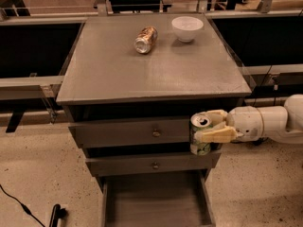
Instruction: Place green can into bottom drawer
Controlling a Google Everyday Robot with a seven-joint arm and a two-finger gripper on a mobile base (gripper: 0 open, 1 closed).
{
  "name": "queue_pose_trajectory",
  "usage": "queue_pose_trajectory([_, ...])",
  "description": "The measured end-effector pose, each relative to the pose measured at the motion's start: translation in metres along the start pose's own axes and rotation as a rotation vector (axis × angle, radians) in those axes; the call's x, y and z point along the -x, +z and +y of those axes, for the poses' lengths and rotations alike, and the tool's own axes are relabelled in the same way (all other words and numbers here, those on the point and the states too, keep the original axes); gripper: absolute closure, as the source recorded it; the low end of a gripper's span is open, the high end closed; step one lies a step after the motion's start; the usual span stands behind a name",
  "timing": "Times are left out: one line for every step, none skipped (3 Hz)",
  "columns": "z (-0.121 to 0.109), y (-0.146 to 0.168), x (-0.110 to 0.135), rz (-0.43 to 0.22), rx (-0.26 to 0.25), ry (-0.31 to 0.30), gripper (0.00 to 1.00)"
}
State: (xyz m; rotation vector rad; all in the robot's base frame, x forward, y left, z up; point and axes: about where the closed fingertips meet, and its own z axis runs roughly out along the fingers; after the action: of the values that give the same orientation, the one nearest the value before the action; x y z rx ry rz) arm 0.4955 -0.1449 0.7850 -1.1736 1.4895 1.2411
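The tool (202, 126) is hovering above the right wall of the bottom drawer (156, 200), its two fingers (215, 135) closing on the sides of the green can (200, 147) and holding it upright, just in front of the two knobbed drawers stacked over that drawer. The bottom drawer is standing pulled out toward the camera, its grey floor lying open between low side walls. Well above and behind it, the counter (151, 70) is carrying an orange can (145, 39) on its side and a white bowl (187, 27) near the far edge.
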Motion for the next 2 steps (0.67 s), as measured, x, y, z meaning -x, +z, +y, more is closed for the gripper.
queue_pose_trajectory([0.000, 0.000, 0.000, 0.010, -0.001, -0.003, 1.00])
queue_pose_trajectory([-0.010, -0.004, -0.019, -0.042, 0.003, 0.024, 1.00])
